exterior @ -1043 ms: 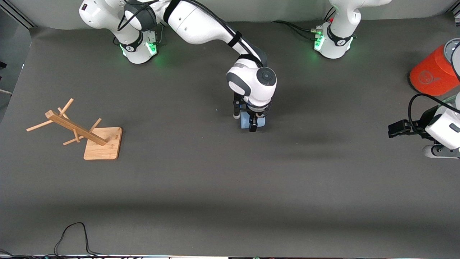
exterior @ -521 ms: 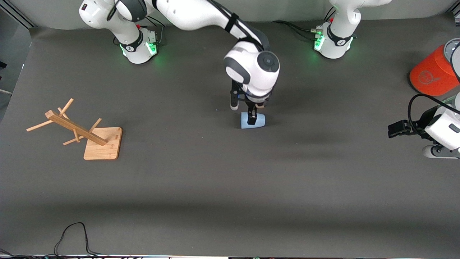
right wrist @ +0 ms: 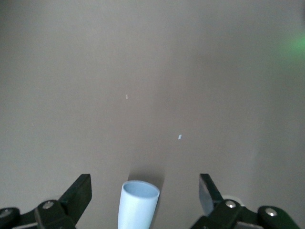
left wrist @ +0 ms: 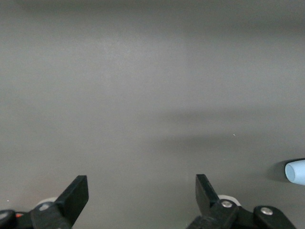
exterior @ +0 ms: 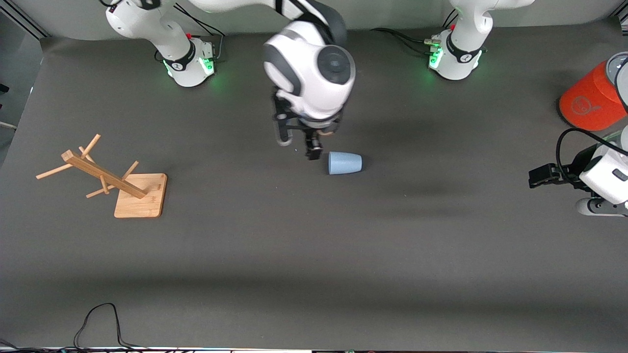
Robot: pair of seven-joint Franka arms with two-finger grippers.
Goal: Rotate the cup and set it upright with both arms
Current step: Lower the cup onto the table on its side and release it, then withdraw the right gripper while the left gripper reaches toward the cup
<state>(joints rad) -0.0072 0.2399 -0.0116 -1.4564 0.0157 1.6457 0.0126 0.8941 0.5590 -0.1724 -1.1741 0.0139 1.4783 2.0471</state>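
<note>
The pale blue cup (exterior: 345, 163) lies on its side in the middle of the table, with its open mouth toward the right arm's end. My right gripper (exterior: 298, 145) hangs open in the air over the mat just off the cup's mouth and touches nothing. In the right wrist view the cup (right wrist: 138, 205) shows between the spread fingers of the right gripper (right wrist: 144, 188), below them. My left gripper (exterior: 541, 176) waits open at the left arm's end of the table. It is empty in its wrist view (left wrist: 141, 193), where a sliver of the cup (left wrist: 296, 171) shows at the edge.
A wooden peg rack (exterior: 105, 176) on a square base stands toward the right arm's end. A large orange cylinder (exterior: 588, 98) with a grey top sits at the left arm's end. A black cable (exterior: 98, 318) loops at the table's front edge.
The right gripper, which was down astride the cup, has risen and drawn away toward the right arm's end. The cup stays on its side. The left arm has not moved.
</note>
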